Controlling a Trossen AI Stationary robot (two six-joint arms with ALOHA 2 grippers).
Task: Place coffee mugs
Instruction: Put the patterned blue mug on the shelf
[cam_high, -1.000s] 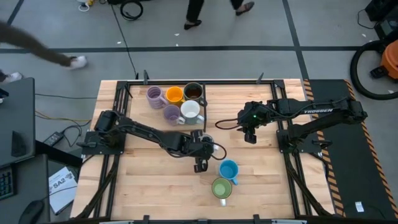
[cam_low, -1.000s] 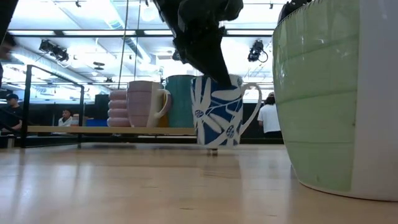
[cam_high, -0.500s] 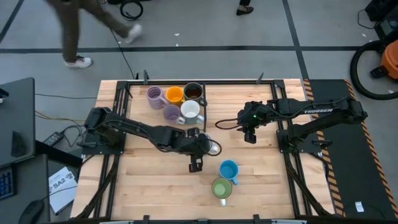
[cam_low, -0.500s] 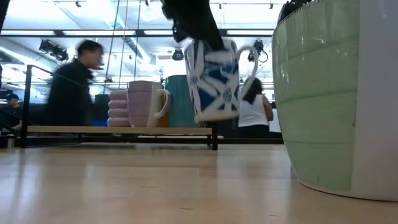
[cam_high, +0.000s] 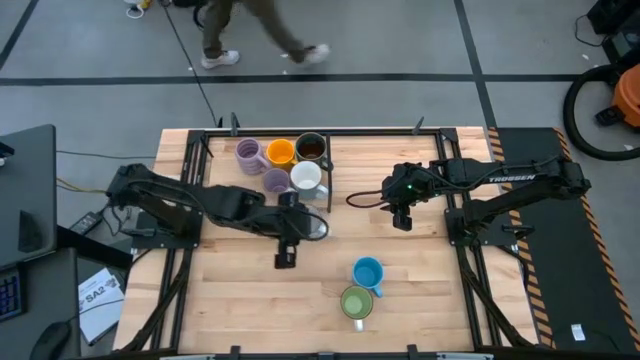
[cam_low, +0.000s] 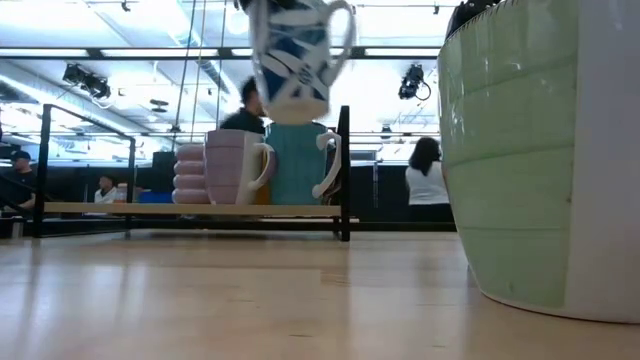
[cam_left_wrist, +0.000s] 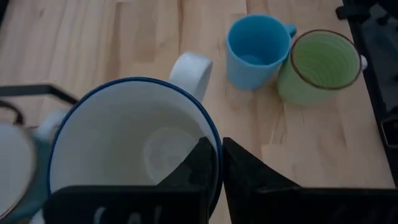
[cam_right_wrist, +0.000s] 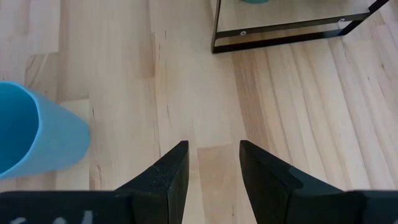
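My left gripper (cam_high: 303, 228) is shut on the white mug with the blue pattern (cam_high: 316, 228) and carries it in the air beside the black tray (cam_high: 328, 170). The low view shows this mug (cam_low: 295, 50) high above the tray's mugs. Two purple mugs, an orange (cam_high: 281, 152), a dark grey (cam_high: 311, 147) and a white mug (cam_high: 305, 178) stand upright in the tray. The blue mug (cam_high: 368, 272) and the green mug (cam_high: 357, 301) stand on the table near its near edge. My right gripper (cam_right_wrist: 211, 165) hovers open over bare wood, right of centre (cam_high: 402, 220). My left gripper (cam_left_wrist: 214, 148) pinches the patterned mug's blue rim (cam_left_wrist: 215, 134), a short way round from its handle (cam_left_wrist: 191, 65). One finger (cam_left_wrist: 198, 167) is inside the cup and the other (cam_left_wrist: 244, 169) outside. The fingers come from above. The mug hangs lifted clear, slightly tilted.
The tray's near right corner frame (cam_right_wrist: 280, 26) lies ahead of my right gripper, and the blue mug (cam_right_wrist: 34, 134) is beside it. The green mug (cam_low: 540, 150) fills the low view's right side. People walk on the floor beyond the far edge. Bare wood lies left of the blue mug.
My left gripper has raised the patterned mug from just above the table to well above the tray's mugs, and carried it toward the table's left and slightly toward the far edge, nearer the tray. The right arm has kept still.
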